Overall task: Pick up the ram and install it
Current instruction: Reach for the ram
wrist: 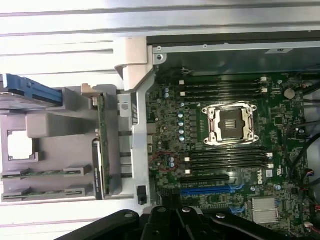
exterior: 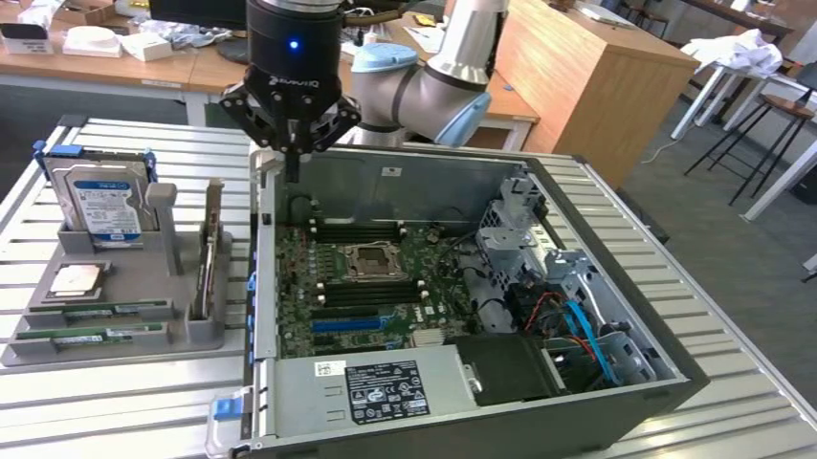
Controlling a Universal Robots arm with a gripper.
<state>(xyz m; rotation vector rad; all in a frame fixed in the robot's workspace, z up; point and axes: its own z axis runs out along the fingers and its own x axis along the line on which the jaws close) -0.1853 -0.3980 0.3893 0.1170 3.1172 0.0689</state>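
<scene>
Two long thin green ram sticks stand on edge in the grey plastic holder [exterior: 191, 330] on the slatted metal bench [exterior: 115, 402]: outer ram stick [exterior: 90, 336], inner ram stick [exterior: 99, 312]. Black gripper [exterior: 291, 164] hangs over the open computer case [exterior: 383, 182] wall, well apart from both; jaws look clenched, empty. Judgement, pick approach: spread the jaws before descending, square them across a stick's thin faces at mid-length, and steer clear of the upright brown expansion card [exterior: 212, 239].
</scene>
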